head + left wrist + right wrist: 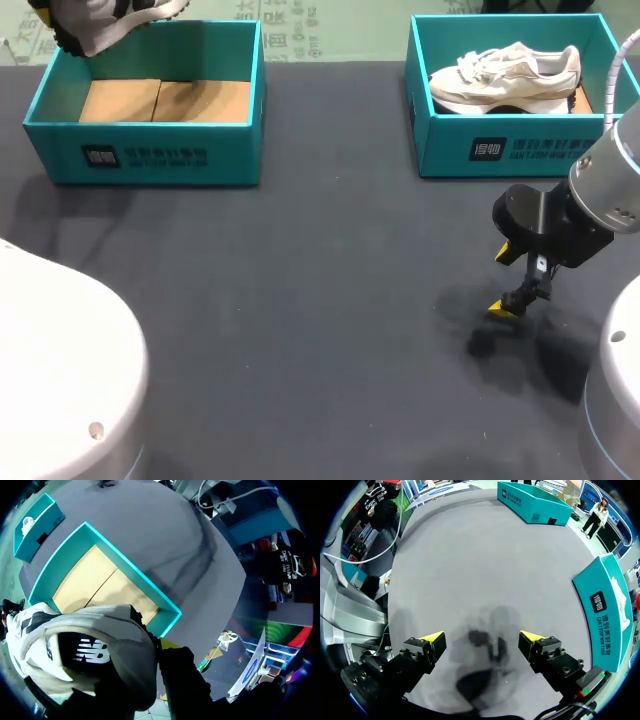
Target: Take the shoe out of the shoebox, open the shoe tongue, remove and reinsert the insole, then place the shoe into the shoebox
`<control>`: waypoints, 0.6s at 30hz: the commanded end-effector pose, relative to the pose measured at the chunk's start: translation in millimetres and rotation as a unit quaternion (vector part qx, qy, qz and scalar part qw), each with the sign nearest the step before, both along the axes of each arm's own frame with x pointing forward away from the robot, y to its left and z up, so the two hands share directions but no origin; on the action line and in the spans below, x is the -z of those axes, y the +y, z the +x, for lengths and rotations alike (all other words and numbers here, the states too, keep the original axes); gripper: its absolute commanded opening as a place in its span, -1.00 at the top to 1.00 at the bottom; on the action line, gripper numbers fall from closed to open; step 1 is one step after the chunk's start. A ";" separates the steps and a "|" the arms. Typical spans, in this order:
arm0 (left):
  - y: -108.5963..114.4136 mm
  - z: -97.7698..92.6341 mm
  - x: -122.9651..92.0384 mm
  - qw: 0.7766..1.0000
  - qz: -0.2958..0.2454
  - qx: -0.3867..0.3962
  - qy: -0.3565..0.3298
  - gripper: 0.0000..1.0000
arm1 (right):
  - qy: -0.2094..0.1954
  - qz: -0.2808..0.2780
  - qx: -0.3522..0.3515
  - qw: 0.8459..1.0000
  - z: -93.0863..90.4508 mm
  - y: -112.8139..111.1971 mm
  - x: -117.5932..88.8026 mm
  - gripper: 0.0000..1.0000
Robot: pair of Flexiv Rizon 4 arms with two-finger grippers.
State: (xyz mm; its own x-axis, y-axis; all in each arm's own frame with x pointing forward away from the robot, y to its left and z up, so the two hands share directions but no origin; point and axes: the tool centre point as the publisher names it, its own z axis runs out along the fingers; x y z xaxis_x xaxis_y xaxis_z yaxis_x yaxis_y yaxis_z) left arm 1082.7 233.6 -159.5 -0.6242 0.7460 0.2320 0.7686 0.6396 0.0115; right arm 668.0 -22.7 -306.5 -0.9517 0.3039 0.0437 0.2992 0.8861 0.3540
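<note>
Soft fabric is making the shoe [90, 625] light and squashy, hanging over the left shoebox [150, 155] with the left gripper [155, 652] seemingly clamping its firmer collar, while the right gripper [482, 640] is hovering, fingers apart.

Left box [150, 155] on table [320, 300]: cardboard floor bare, white-and-black shoe [105, 25] up above its far left corner. Right box [500, 150] holds cream shoe [505, 75]. Right hand [503, 282] low over table, fingers apart.

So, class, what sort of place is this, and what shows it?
Probably a robot test bench for shoe handling: a dark table, a teal shoebox holding a cream shoe, and the right gripper, open.
</note>
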 end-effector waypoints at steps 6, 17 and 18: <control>11.4 4.0 3.4 0.986 -0.011 0.153 -0.061 1.00 | -0.001 -0.001 0.001 1.000 -1.5 0.3 0.4 -1.00; 19.6 10.2 -2.8 0.962 0.013 0.265 -0.065 1.00 | -0.001 -0.001 0.001 1.000 -1.5 0.3 0.4 -1.00; 19.6 10.2 -2.8 0.962 0.013 0.265 -0.065 1.00 | -0.001 -0.001 0.001 1.000 -1.5 0.3 0.4 -1.00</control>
